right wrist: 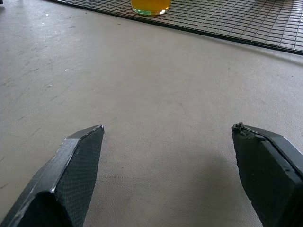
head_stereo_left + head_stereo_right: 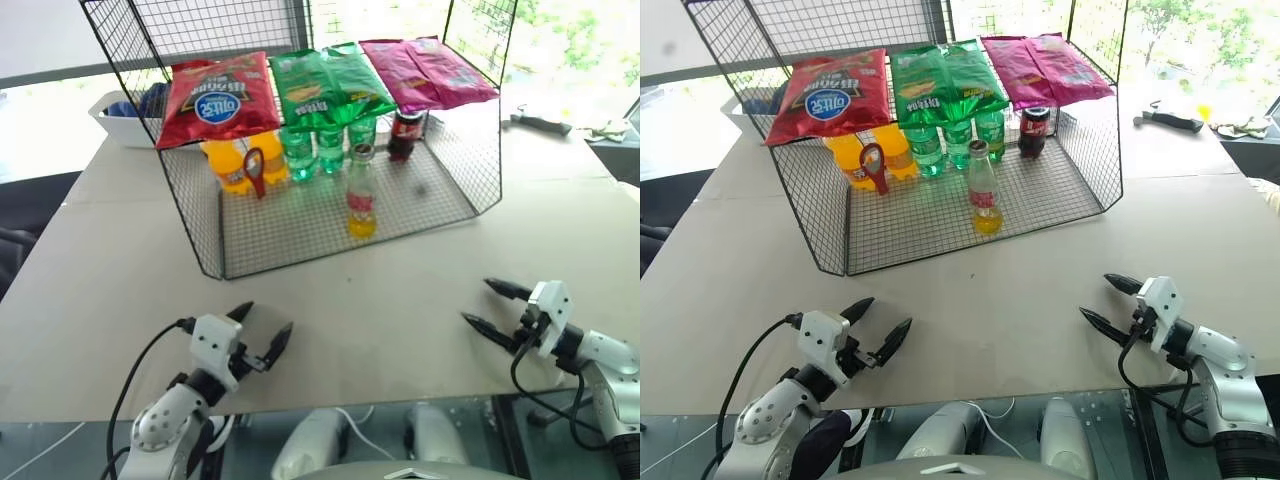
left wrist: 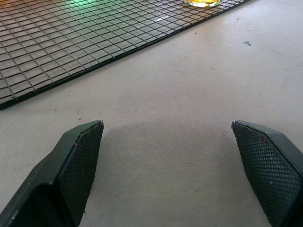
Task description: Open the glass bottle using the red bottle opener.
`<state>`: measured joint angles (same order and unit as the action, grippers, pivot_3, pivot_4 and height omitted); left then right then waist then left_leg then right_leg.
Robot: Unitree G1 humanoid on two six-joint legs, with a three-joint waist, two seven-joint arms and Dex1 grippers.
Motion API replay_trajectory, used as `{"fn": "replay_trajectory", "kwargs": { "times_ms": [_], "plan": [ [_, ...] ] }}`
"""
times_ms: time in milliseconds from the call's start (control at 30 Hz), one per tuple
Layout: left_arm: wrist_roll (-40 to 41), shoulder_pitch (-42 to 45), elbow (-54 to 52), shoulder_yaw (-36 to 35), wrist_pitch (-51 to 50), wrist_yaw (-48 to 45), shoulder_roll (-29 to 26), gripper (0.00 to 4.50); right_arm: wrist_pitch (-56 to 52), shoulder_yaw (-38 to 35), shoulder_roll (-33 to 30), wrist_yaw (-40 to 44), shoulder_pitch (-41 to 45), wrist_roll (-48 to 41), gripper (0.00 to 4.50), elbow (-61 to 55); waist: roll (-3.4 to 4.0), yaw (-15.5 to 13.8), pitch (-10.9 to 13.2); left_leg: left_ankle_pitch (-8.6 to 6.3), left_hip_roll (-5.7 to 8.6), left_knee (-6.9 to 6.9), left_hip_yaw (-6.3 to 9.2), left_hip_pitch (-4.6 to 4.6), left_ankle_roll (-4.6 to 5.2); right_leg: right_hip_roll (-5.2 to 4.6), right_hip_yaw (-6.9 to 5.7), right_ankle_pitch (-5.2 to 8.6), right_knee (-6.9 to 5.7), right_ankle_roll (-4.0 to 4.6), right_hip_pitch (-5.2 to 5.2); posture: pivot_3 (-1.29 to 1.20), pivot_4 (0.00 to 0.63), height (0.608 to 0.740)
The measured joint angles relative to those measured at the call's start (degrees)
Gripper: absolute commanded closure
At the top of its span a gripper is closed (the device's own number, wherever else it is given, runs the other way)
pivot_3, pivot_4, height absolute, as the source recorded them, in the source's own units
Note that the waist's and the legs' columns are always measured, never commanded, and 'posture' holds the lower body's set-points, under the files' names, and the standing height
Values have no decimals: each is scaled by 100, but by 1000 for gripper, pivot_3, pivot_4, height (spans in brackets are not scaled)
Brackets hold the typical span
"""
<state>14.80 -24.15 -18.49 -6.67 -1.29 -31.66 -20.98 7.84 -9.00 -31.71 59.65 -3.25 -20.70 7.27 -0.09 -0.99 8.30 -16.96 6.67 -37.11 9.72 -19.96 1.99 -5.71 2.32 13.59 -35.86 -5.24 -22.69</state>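
Observation:
The glass bottle (image 2: 361, 200) stands upright on the wire floor of the black mesh rack (image 2: 300, 245), clear with yellow-orange liquid at its base and a red-pink label band. The red bottle opener (image 2: 256, 172) hangs on the rack's mesh in front of the orange bottles, left of the glass bottle. My left gripper (image 2: 264, 335) is open near the table's front edge, left of centre, with nothing between its fingers. My right gripper (image 2: 487, 305) is open at the front right, also empty. Both are well short of the rack. The bottle's base (image 1: 150, 6) shows in the right wrist view.
Orange plastic bottles (image 2: 232, 162), green plastic bottles (image 2: 328, 148) and a dark cola bottle (image 2: 403, 134) stand at the rack's back. Red, green and magenta snack bags (image 2: 321, 83) lie on its top shelf. A white bin (image 2: 125, 115) sits behind on the left; a dark tool (image 2: 540, 122) lies far right.

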Motion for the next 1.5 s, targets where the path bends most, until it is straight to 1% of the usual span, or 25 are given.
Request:
{"fn": "replay_trajectory", "kwargs": {
  "times_ms": [800,1067,1200,1333,1500],
  "plan": [
    [12,41,171,-1,260,-113,13,0,128,0,30,-60,8,1,138,1,2,-2,1,0,0,0,1,0,0,1,0,0,0,0,0,0,150,740],
    [51,61,176,-3,278,-121,17,0,154,46,154,-72,1,-4,138,-31,2,-1,1,0,0,0,0,0,0,0,0,0,0,0,0,0,150,740],
    [130,188,175,-6,271,-104,36,0,119,188,219,-63,-35,-20,138,-342,-1,0,4,0,0,0,2,-1,0,1,-1,0,0,0,-1,0,150,740],
    [259,751,-4,-39,72,114,51,0,-214,542,450,-216,7,-204,138,-1254,-5,2,8,5,-5,-2,8,-3,-8,6,-5,-1,-2,0,-6,0,150,740],
    [261,1569,-182,-203,-184,661,167,0,-909,944,713,-714,424,-376,138,-2269,-19,4,17,14,-4,-3,7,-4,-25,9,-4,-1,-2,0,-12,0,150,740]
  ]
}}
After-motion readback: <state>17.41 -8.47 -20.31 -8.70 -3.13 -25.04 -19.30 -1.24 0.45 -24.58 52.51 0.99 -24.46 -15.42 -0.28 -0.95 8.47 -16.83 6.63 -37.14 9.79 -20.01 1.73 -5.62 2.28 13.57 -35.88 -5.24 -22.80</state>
